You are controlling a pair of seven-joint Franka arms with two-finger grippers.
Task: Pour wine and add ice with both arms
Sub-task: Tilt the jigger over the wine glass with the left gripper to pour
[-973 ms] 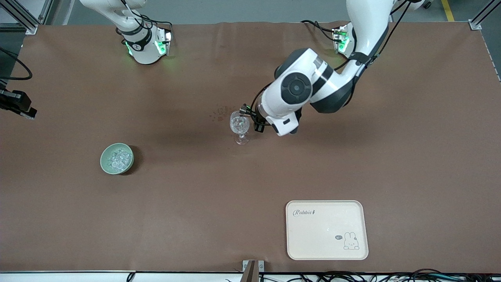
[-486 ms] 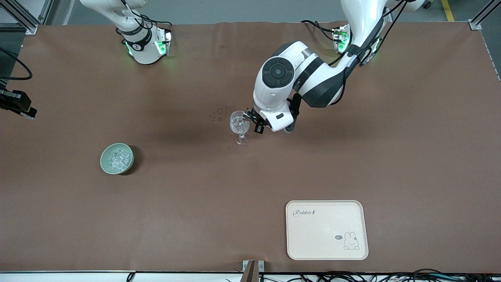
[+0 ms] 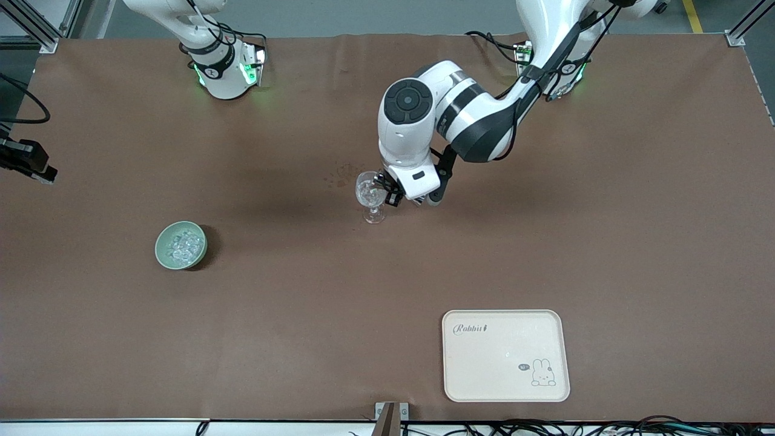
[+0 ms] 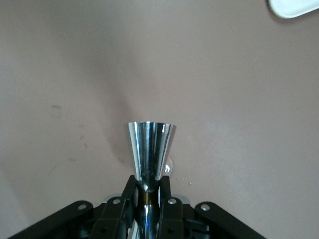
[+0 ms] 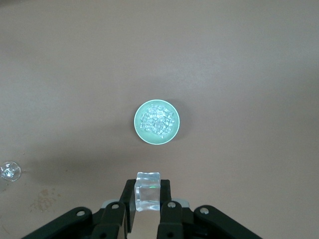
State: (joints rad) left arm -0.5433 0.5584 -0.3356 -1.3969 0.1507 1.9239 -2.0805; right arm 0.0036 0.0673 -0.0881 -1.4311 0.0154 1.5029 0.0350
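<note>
A clear stemmed wine glass stands near the table's middle. My left gripper is right beside its rim, shut on a silver metal jigger at its narrow waist. A pale green bowl holding several ice cubes sits toward the right arm's end. My right gripper is at the left edge of the front view. In its wrist view it is shut on one clear ice cube, high over the table, with the bowl and the glass below.
A cream tray with a rabbit drawing lies near the front edge toward the left arm's end; its corner shows in the left wrist view.
The left arm's wrist has swung round and its gripper has come a little closer to the glass rim. The glass and the bowl have not moved.
</note>
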